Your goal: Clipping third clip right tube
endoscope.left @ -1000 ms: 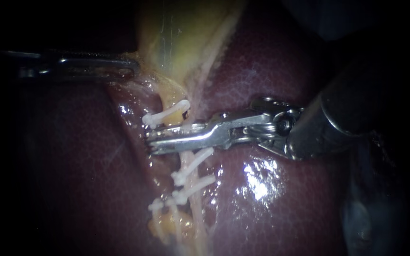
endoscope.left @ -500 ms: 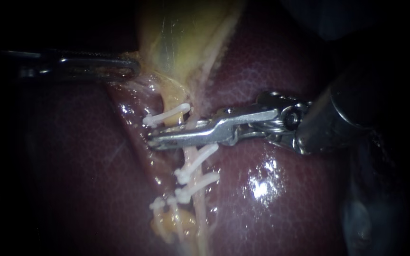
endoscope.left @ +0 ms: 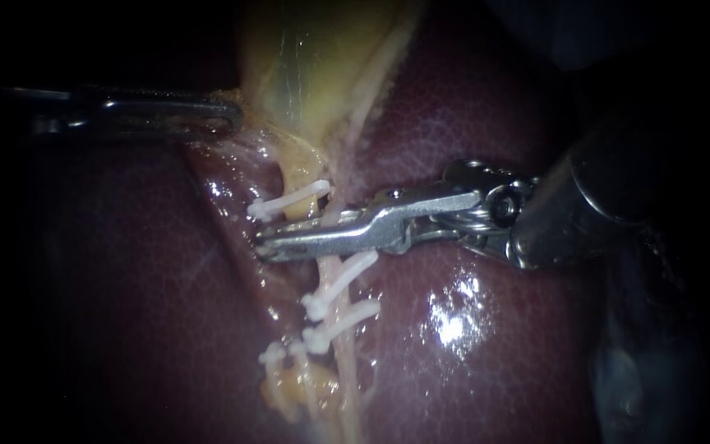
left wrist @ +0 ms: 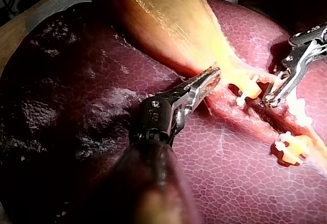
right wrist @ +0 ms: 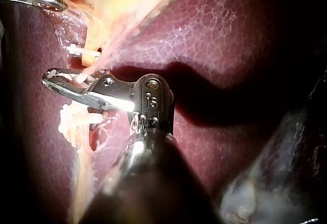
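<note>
Against a second ago, our right instrument (endoscope.left: 263, 244) had slid slightly toward 2 o'clock. Its end effector, a little parted then, had closed down. Over the last half second nothing shifted.

In the endoscope view the shaft came in from 3 o'clock. The end effector lay across the right tube (endoscope.left: 343, 362) near the view's centre, pressed on it from both sides. The right wrist view showed the same, with pale tissue caught between the two halves. We could not tell whether a clip sat inside.

The right tube ran as a pale strand from 12 o'clock to 6 o'clock over the liver (endoscope.left: 470, 123). The lower clips (endoscope.left: 340, 281), both white, sat on it just to the 6 o'clock side of the end effector. The upper clip (endoscope.left: 289, 200) lay just to the 11 o'clock side, across yellowish tissue beside the tube.

Our left instrument (endoscope.left: 228, 123) came in from 9 o'clock and sat at 10 o'clock in the view. Its end effector was pinched on the edge of the gallbladder (endoscope.left: 314, 74) where it narrowed. The gallbladder filled 12 o'clock.
</note>
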`<act>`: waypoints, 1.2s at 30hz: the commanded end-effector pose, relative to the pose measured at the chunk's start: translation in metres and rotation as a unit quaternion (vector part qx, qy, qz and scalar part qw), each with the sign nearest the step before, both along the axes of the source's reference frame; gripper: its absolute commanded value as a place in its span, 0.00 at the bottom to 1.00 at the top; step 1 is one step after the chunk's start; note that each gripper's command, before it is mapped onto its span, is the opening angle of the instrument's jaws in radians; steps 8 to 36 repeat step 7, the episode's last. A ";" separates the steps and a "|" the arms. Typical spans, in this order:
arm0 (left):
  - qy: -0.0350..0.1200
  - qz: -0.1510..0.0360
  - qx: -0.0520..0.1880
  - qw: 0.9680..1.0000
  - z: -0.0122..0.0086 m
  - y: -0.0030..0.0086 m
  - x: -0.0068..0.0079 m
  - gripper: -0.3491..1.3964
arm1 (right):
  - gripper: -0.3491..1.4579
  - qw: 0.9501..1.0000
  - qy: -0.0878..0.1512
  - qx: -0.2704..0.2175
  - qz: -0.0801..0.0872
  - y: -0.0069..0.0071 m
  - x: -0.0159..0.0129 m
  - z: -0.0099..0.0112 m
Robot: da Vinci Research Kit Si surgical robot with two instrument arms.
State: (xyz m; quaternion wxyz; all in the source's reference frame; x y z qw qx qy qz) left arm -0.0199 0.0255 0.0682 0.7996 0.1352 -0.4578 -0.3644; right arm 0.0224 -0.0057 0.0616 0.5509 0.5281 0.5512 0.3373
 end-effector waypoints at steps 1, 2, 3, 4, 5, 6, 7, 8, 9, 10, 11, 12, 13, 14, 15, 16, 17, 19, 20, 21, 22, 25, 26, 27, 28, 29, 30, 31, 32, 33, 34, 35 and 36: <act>-0.001 0.000 0.000 1.000 0.0001 0.0000 0.0000 0.00 | 0.00 1.000 0.000 0.000 0.000 0.0000 0.0000 0.0000; 0.000 0.000 0.000 1.000 0.0001 0.0000 0.0000 0.00 | 0.00 1.000 0.000 0.000 0.000 0.0000 0.0000 0.0000; 0.000 0.000 0.000 1.000 0.0001 0.0000 0.0000 0.00 | 0.00 1.000 0.000 0.000 0.000 0.0000 0.0000 0.0000; 0.000 0.000 0.000 1.000 0.0001 0.0000 -0.0001 0.00 | 0.00 1.000 0.000 0.000 0.000 0.0000 0.0000 0.0000; 0.000 0.000 0.000 1.000 0.0001 0.0000 -0.0001 0.00 | 0.00 1.000 0.000 0.000 0.000 0.0000 0.0000 0.0000; 0.000 0.000 0.000 1.000 0.0001 0.0000 -0.0001 0.00 | 0.00 1.000 0.000 0.000 0.000 0.0000 0.0000 0.0000; 0.000 0.000 0.000 1.000 0.0001 0.0000 -0.0001 0.00 | 0.00 1.000 0.000 0.000 0.000 0.0000 -0.0001 0.0000; 0.000 0.000 0.000 1.000 0.0001 0.0000 -0.0001 0.00 | 0.00 1.000 0.000 0.000 0.000 0.0000 -0.0001 0.0000; 0.000 0.000 0.000 1.000 0.0001 0.0000 -0.0001 0.00 | 0.00 1.000 0.000 0.000 0.000 0.0000 -0.0001 0.0000; 0.000 0.000 0.000 1.000 0.0001 0.0000 -0.0001 0.00 | 0.00 1.000 0.000 0.000 0.000 0.0000 -0.0001 0.0000; 0.000 0.000 0.000 1.000 0.0001 0.0000 -0.0001 0.00 | 0.00 1.000 0.000 0.000 0.000 0.0000 -0.0001 0.0000; 0.000 0.000 0.000 1.000 0.0001 0.0000 -0.0001 0.00 | 0.00 1.000 0.000 0.000 0.000 0.0000 -0.0001 0.0000; 0.000 0.000 0.000 1.000 0.0001 0.0000 -0.0001 0.00 | 0.00 1.000 0.000 0.000 0.000 0.0000 -0.0001 0.0000; 0.000 0.000 0.000 1.000 0.0001 0.0000 -0.0001 0.00 | 0.00 1.000 0.000 0.000 0.000 0.0000 -0.0001 0.0000; 0.000 0.000 0.000 1.000 0.0001 0.0000 -0.0001 0.00 | 0.00 1.000 0.000 0.000 0.000 0.0000 -0.0001 0.0000; 0.000 0.000 0.000 1.000 0.0001 0.0000 -0.0001 0.00 | 0.00 1.000 0.000 0.000 0.000 0.0000 -0.0001 0.0000; 0.000 0.000 0.000 1.000 0.0001 0.0000 -0.0001 0.00 | 0.00 1.000 0.000 0.000 0.000 0.0000 -0.0001 0.0000; 0.000 0.000 0.000 1.000 0.0001 0.0000 -0.0001 0.00 | 0.00 1.000 0.000 0.000 0.000 0.0000 -0.0001 0.0000; 0.000 0.000 0.000 1.000 0.0001 0.0000 -0.0001 0.00 | 0.00 1.000 0.000 0.000 0.000 0.0000 -0.0001 0.0000; 0.000 0.000 0.000 1.000 0.0001 0.0000 -0.0001 0.00 | 0.00 1.000 0.000 0.000 0.000 0.0000 -0.0001 0.0000; 0.000 0.000 0.000 1.000 0.0001 0.0000 -0.0001 0.00 | 0.00 1.000 0.000 0.000 0.000 0.0000 -0.0001 0.0000; 0.000 0.000 0.000 1.000 0.0001 0.0000 -0.0001 0.00 | 0.00 1.000 0.000 0.000 0.000 0.0000 -0.0001 0.0000; 0.000 0.000 0.000 1.000 0.0001 0.0000 -0.0001 0.00 | 0.00 1.000 0.000 0.000 0.000 0.0000 -0.0001 0.0000; 0.000 0.000 0.000 1.000 0.0001 0.0000 -0.0001 0.00 | 0.00 1.000 0.000 0.000 0.000 0.0000 -0.0001 0.0000; 0.000 0.000 0.000 1.000 0.0001 0.0000 -0.0001 0.00 | 0.00 1.000 0.000 0.000 0.000 0.0000 -0.0001 0.0000; 0.000 0.000 0.000 1.000 0.0001 0.0000 -0.0001 0.00 | 0.00 1.000 0.000 0.000 0.000 0.0000 -0.0001 0.0000; 0.000 0.000 0.000 1.000 0.0001 0.0000 -0.0001 0.00 | 0.00 1.000 0.000 0.000 0.000 0.0000 -0.0001 0.0000; 0.000 0.000 0.000 1.000 0.0001 0.0000 -0.0001 0.00 | 0.00 1.000 0.000 0.000 0.000 0.0000 -0.0001 0.0000; 0.000 0.000 0.000 1.000 0.0001 0.0000 -0.0001 0.00 | 0.00 1.000 0.000 0.000 0.000 0.0000 -0.0001 0.0000; 0.000 0.000 0.000 1.000 0.0001 0.0000 -0.0001 0.00 | 0.00 1.000 0.000 0.000 0.000 0.0000 -0.0001 0.0000; 0.000 0.000 0.000 1.000 0.0001 0.0000 -0.0001 0.00 | 0.00 1.000 0.000 0.000 0.000 0.0000 -0.0001 0.0000; 0.000 0.000 0.000 1.000 0.0001 0.0000 -0.0001 0.00 | 0.00 1.000 0.000 0.000 0.000 0.0000 -0.0001 0.0000; 0.000 0.000 0.000 1.000 0.0001 0.0000 -0.0001 0.00 | 0.00 1.000 0.000 0.000 0.000 0.0000 -0.0001 0.0000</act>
